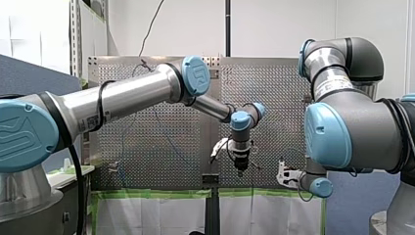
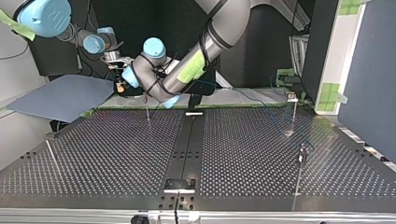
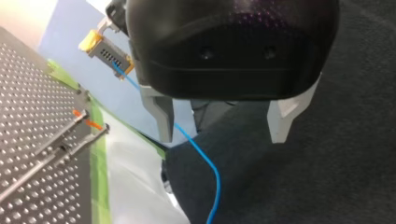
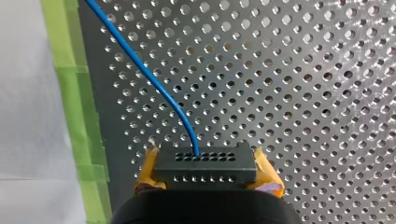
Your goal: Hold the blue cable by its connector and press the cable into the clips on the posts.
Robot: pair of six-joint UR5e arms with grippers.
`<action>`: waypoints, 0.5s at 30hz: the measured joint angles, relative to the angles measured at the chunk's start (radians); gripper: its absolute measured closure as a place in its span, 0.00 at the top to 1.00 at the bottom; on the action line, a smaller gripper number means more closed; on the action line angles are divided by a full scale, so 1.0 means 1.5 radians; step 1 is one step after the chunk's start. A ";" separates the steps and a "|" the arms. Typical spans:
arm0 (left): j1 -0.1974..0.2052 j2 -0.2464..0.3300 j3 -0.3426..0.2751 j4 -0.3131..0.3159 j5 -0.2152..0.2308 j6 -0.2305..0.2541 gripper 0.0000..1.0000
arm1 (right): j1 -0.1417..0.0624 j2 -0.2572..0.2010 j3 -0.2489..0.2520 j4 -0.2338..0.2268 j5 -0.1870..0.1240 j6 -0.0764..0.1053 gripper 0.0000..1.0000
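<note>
My left gripper (image 3: 222, 135) is hovering just beside the connector (image 4: 205, 165), out past the counter's (image 4: 303, 70) green-taped edge. Its metal fingers (image 3: 161, 116) are standing wide apart, gripping nothing. The blue cable (image 3: 205, 158) is running from the connector through that gap, close by one finger but not pinched.

At the connector itself, my right gripper (image 4: 205, 172) is clamping it between yellow pads, and the cable is leaving its face and arcing over the perforated plate. So the hold is looking done.

One forked post with an orange band across its prongs is standing on the counter near the connector, and the cable is passing apart from it, so no clip there is taking it. Whether posts farther from the connector are holding any cable, I cannot tell. The pressing-in is looking mostly ahead.
</note>
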 joint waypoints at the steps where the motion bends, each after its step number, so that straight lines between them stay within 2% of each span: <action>1: 0.001 0.000 0.000 -0.005 0.000 0.000 1.00 | 0.000 0.000 0.005 -0.004 -0.001 -0.001 0.00; 6: 0.003 0.000 0.000 -0.036 0.002 0.000 1.00 | -0.001 0.000 0.014 -0.019 -0.007 -0.001 0.00; 15: 0.007 0.000 0.000 -0.088 0.012 0.002 1.00 | -0.002 -0.001 0.018 -0.022 -0.027 -0.001 0.00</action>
